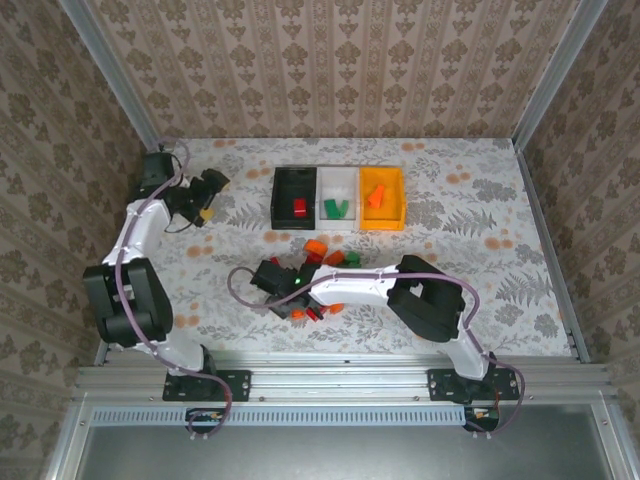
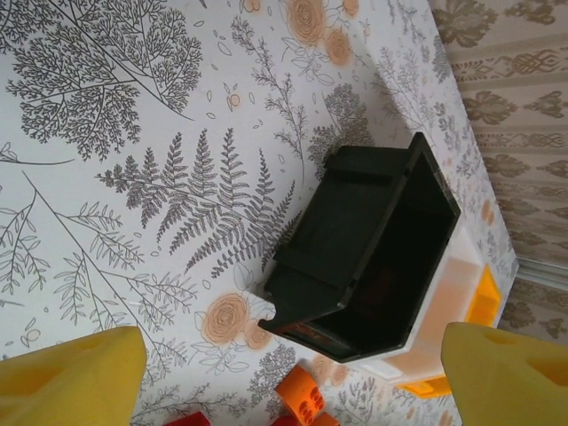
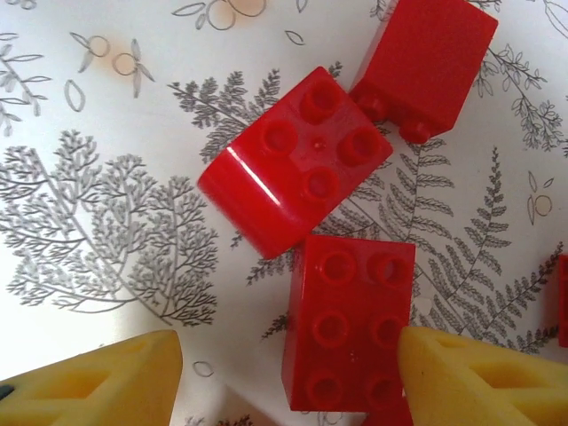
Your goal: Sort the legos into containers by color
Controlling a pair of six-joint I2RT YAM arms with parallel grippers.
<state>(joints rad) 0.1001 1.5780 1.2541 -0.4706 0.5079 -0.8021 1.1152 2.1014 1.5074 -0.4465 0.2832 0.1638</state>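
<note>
From above, the left gripper (image 1: pixel 208 198) hangs spread and empty, the small black plastic bin (image 1: pixel 279 200) off to its right with the white plastic bin (image 1: pixel 338 173) and orange-yellow plastic bin (image 1: pixel 382 173) beyond, while the right gripper (image 1: pixel 280 295) sits low among scattered red, green and orange plastic bricks (image 1: pixel 322 250). The left wrist camera shows yellow fingers (image 2: pixel 71 377) wide apart, the black bin's outer wall ahead, and an orange brick (image 2: pixel 302 397) near the tips. The right wrist camera gives what the arm hides overhead: unclenched fingers (image 3: pixel 98 382) either side of a flat red six-stud brick (image 3: pixel 351 328), with a rounded red four-stud brick (image 3: pixel 293 173) touching it just ahead.
</note>
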